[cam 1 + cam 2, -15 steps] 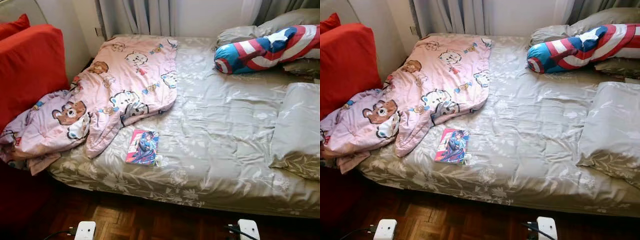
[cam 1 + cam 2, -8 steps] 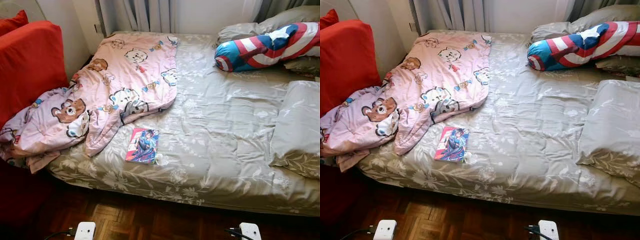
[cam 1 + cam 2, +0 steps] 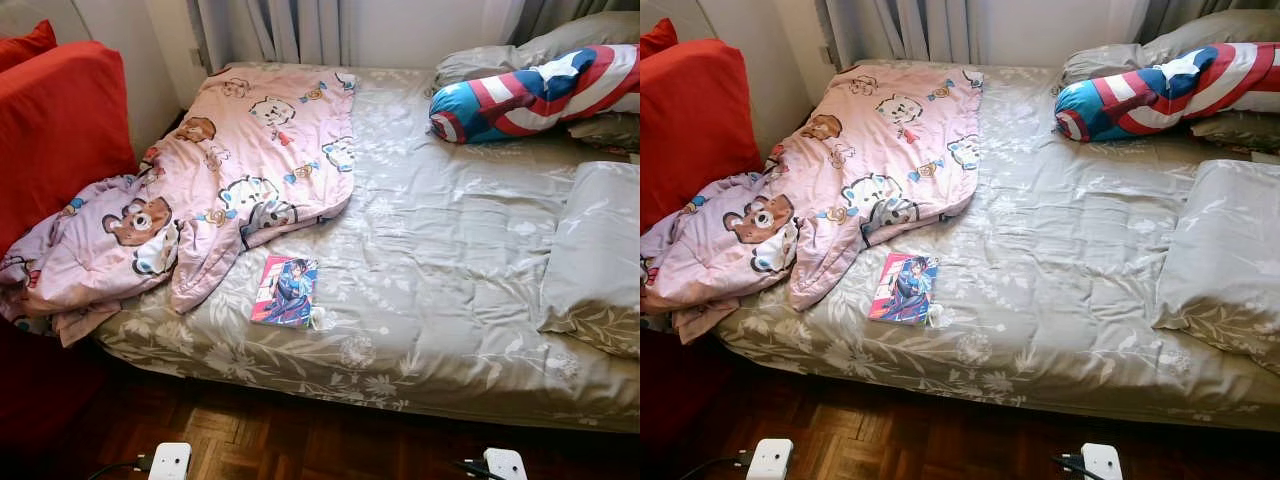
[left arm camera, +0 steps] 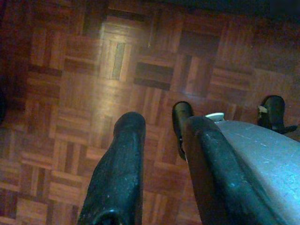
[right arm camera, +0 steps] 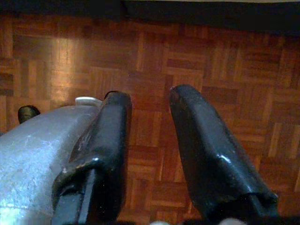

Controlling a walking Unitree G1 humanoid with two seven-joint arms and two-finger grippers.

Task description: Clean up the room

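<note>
Standing before the bed, both arms idle: left gripper and right gripper hang parted, empty, over parquet. Comic book lies near the mattress edge beside the pink blanket (possibly touching something small and white); a careless reach could knock it off.

Pink blanket rumpled on bed, comic book near edge
</note>
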